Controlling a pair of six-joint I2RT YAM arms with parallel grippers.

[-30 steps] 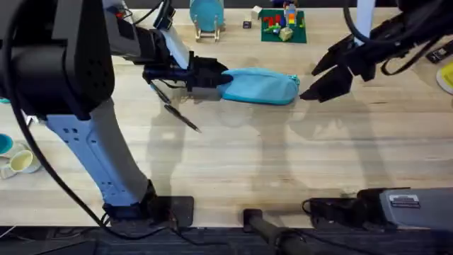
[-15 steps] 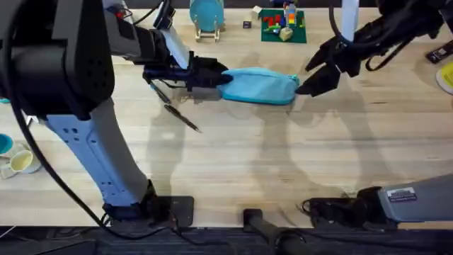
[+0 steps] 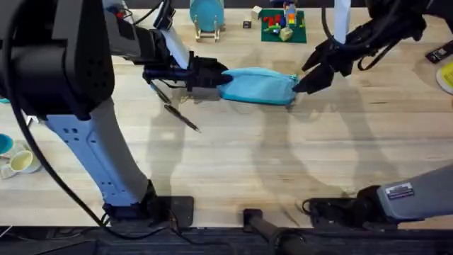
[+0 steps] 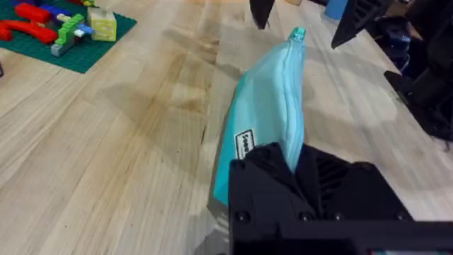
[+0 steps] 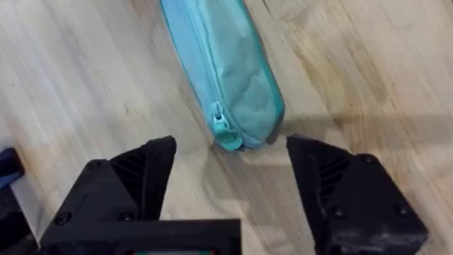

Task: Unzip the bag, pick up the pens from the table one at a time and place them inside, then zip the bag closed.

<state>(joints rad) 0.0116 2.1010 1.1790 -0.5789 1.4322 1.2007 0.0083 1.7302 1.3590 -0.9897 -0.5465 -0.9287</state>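
The light blue bag (image 3: 260, 86) lies on the table (image 3: 241, 163), its zipper (image 4: 289, 92) closed along the top. My left gripper (image 3: 216, 76) is shut on the bag's left end, and the left wrist view shows the black fingers (image 4: 265, 173) clamped around the fabric. My right gripper (image 3: 308, 74) is open just off the bag's right end. In the right wrist view the pale zipper pull (image 5: 221, 127) sits a little ahead of the gap between the fingers (image 5: 134, 177). One dark pen (image 3: 182, 118) lies in front of the left arm. Another pen (image 3: 158, 93) is partly under it.
A blue disc on a wooden stand (image 3: 206, 15) and a green brick plate with toy bricks (image 3: 283, 25) stand at the back. Cups (image 3: 19, 161) sit at the left edge, and a yellow object (image 3: 446, 75) at the right edge.
My right gripper has moved left and farther back, closing in on the bag's right end. The left gripper, the bag and the pens have stayed still.
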